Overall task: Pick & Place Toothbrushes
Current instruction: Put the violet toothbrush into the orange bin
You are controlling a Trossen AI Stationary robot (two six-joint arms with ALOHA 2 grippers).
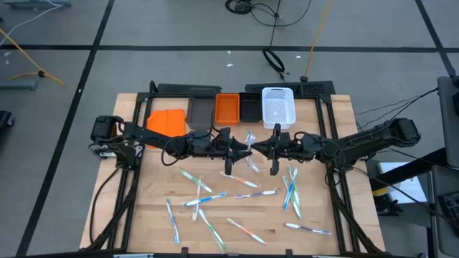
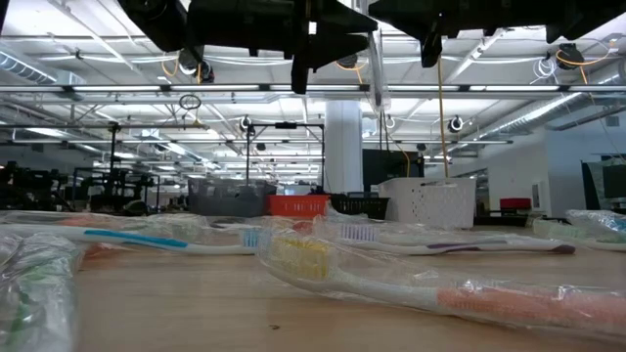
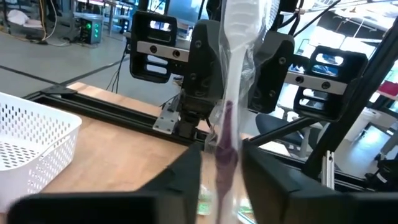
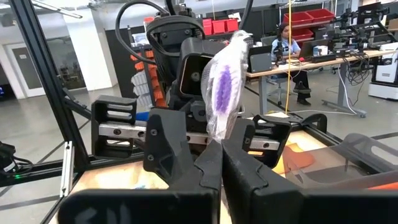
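Both grippers meet above mid-table: the right gripper (image 4: 222,163) is clamped on a wrapped toothbrush (image 4: 222,87), and the left gripper (image 3: 221,163) straddles it, its grasp uncertain. About a dozen toothbrushes (image 1: 244,193) remain strewn on the near table (image 1: 337,115), and the bins (image 1: 278,107) at the far edge look empty, so most of the task is left.

We are in a large open robotics lab or workshop: grey floor (image 1: 64,72) taped in dark lines with loose cables, exposed ceiling trusses (image 2: 117,59) and strip lights, black equipment racks, and a person (image 4: 287,43) seated at a desk with monitors.
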